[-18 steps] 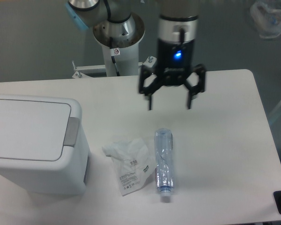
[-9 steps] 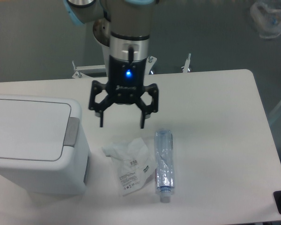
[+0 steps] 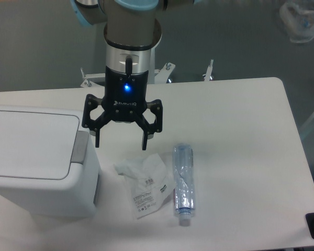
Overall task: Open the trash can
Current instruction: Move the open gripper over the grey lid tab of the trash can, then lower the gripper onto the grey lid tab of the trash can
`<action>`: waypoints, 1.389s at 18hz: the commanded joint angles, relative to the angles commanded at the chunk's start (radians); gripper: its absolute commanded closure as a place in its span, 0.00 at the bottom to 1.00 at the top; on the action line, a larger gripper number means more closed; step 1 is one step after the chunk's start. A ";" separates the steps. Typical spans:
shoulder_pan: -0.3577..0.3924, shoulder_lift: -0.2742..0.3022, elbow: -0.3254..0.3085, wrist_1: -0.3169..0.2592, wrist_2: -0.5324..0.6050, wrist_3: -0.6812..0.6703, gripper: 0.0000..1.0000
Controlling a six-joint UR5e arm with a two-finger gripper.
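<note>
Pincer spread, empty, "ROBOTIQ" printed on body, beside trash can; lid shut.

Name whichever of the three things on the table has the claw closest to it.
The trash can: the open claw hangs just beside its grey push tab. The crumpled wrapper and the flattened clear bottle lie lower right, farther from the fingertips.

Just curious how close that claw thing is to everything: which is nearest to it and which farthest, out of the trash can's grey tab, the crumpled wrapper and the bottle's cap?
From the gripper:
1. Grey tab on the trash can, just beside its fingertip.
2. Wrapper, just below, toward the table's front.
3. Bottle cap, farthest, at the front.
</note>
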 joint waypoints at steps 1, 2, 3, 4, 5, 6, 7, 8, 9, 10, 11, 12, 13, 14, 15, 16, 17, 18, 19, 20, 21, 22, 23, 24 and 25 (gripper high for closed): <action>0.000 0.000 0.000 0.000 0.000 0.000 0.00; 0.000 0.002 0.000 0.000 0.000 0.000 0.00; 0.000 0.002 0.002 0.000 0.000 0.000 0.00; 0.000 0.000 0.000 0.000 0.000 0.000 0.00; 0.000 0.000 -0.002 0.000 0.000 0.000 0.00; 0.000 0.000 -0.002 0.000 0.000 -0.002 0.00; 0.000 0.000 -0.002 0.000 0.000 -0.002 0.00; 0.000 0.000 -0.002 0.000 0.000 -0.008 0.00; 0.000 0.000 -0.002 0.000 0.000 -0.012 0.00; 0.000 -0.002 -0.002 0.000 0.000 -0.014 0.00; 0.000 -0.005 -0.002 0.000 0.000 -0.014 0.00; 0.000 -0.006 -0.002 0.000 0.000 -0.015 0.00; 0.000 -0.006 -0.002 0.000 0.000 -0.015 0.00; 0.000 -0.006 -0.003 0.000 0.000 -0.017 0.00; 0.000 -0.006 -0.006 0.000 0.000 -0.021 0.00; 0.000 -0.008 -0.009 0.000 0.000 -0.035 0.00; 0.000 -0.009 -0.011 0.000 0.000 -0.041 0.00; -0.002 -0.011 -0.012 0.000 0.000 -0.043 0.00; -0.008 -0.011 -0.012 0.000 0.002 -0.043 0.00; -0.011 -0.012 -0.012 0.000 0.002 -0.043 0.00; -0.014 -0.012 -0.014 0.000 0.002 -0.043 0.00; -0.014 -0.012 -0.017 0.000 0.003 -0.044 0.00; -0.014 -0.012 -0.021 0.000 0.003 -0.043 0.00; -0.014 -0.012 -0.026 -0.002 0.005 -0.043 0.00; -0.015 -0.011 -0.043 0.000 0.005 -0.043 0.00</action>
